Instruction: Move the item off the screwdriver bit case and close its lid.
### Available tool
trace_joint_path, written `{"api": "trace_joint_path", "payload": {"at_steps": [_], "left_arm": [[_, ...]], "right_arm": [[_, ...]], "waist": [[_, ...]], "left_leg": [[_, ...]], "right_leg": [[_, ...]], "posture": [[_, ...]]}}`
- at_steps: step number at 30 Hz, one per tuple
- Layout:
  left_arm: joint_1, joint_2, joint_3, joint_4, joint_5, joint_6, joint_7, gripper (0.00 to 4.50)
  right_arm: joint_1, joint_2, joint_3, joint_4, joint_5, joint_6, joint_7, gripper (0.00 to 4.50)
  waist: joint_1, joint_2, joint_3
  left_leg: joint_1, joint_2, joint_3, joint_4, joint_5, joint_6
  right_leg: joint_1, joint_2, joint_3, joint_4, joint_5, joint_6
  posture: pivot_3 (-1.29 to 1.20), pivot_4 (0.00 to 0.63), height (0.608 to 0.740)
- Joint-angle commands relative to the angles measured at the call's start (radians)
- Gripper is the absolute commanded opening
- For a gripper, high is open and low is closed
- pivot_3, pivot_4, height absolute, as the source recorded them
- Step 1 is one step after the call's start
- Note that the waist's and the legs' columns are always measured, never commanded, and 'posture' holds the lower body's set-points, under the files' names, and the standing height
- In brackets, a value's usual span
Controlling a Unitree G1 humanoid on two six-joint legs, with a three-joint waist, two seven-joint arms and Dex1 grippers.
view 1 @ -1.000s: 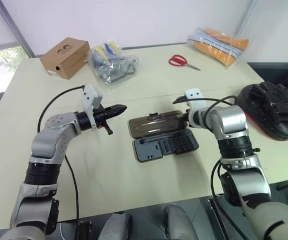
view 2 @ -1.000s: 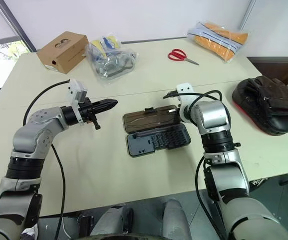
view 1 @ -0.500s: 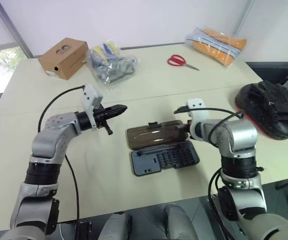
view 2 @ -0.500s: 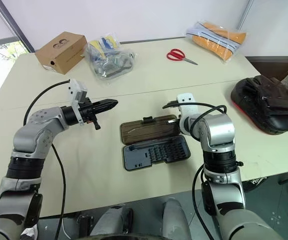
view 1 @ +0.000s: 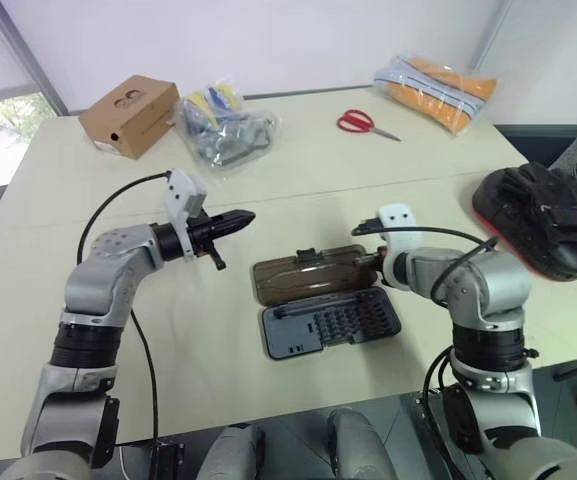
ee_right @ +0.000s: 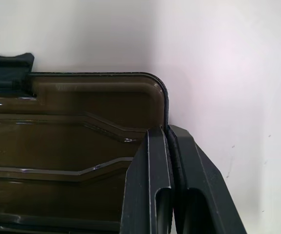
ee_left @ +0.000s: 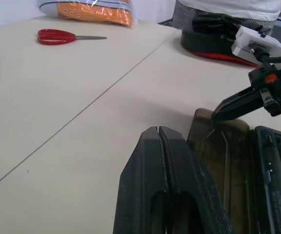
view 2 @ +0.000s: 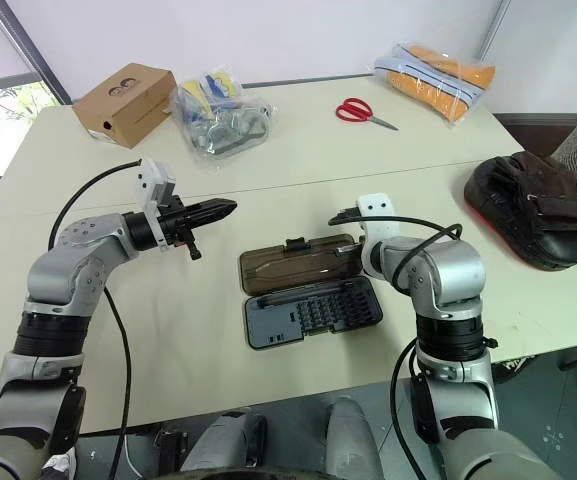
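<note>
1. The flat rectangular grey bit case (view 2: 314, 312) lies open mid-table, long axis crosswise, its smoky-brown translucent lid (view 2: 297, 264) flat.
2. The right gripper (ee_right: 165, 132), pinched closed on the lid's rim, rests at the lid's right edge, the nearer arm.
3. The left gripper (view 2: 222, 208) hovers closed, empty.
4. The black padded mitt (view 2: 535, 210) sits far right, off the case.

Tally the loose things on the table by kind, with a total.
Bit case: 1
Mitt: 1
Scissors: 1
Cardboard box: 1
Plastic bags: 2
Total: 6
</note>
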Motion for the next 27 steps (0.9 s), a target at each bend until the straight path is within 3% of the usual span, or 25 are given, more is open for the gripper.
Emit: {"api": "trace_joint_path", "payload": {"at_steps": [1,9,12,19,27], "left_arm": [[-0.014,0.008,0.011,-0.02,-0.002,-0.02,-0.003,0.0],[-0.014,0.005,0.01,-0.018,-0.003,-0.021,-0.003,0.0],[-0.013,0.006,0.01,-0.017,-0.003,-0.02,-0.004,0.0],[-0.01,0.006,0.005,-0.018,-0.008,-0.015,-0.016,0.0],[0.004,0.035,-0.021,-0.083,-0.082,0.052,-0.139,0.0]], "right_arm": [[0.029,-0.008,0.008,-0.021,0.091,0.022,-0.044,0.06],[0.026,-0.029,0.0,-0.022,0.207,0.022,-0.156,0.06],[0.025,-0.006,-0.037,-0.028,0.235,0.022,-0.188,0.85],[0.018,-0.029,-0.018,-0.064,0.286,0.022,-0.213,4.35],[-0.017,-0.053,0.013,-0.144,0.221,0.022,-0.14,4.44]], "waist": [[0.0,0.0,0.0],[0.0,0.0,0.0],[0.0,0.0,0.0],[0.0,0.0,0.0],[0.0,0.0,0.0]], "left_leg": [[0.0,0.0,0.0,0.0,0.0,0.0],[0.0,0.0,0.0,0.0,0.0,0.0],[0.0,0.0,0.0,0.0,0.0,0.0],[0.0,0.0,0.0,0.0,0.0,0.0],[0.0,0.0,0.0,0.0,0.0,0.0]], "right_leg": [[0.0,0.0,0.0,0.0,0.0,0.0],[0.0,0.0,0.0,0.0,0.0,0.0],[0.0,0.0,0.0,0.0,0.0,0.0],[0.0,0.0,0.0,0.0,0.0,0.0],[0.0,0.0,0.0,0.0,0.0,0.0]], "posture": [[0.0,0.15,0.74],[0.0,0.15,0.74],[0.0,0.15,0.74],[0.0,0.15,0.74],[0.0,0.15,0.74]]}}
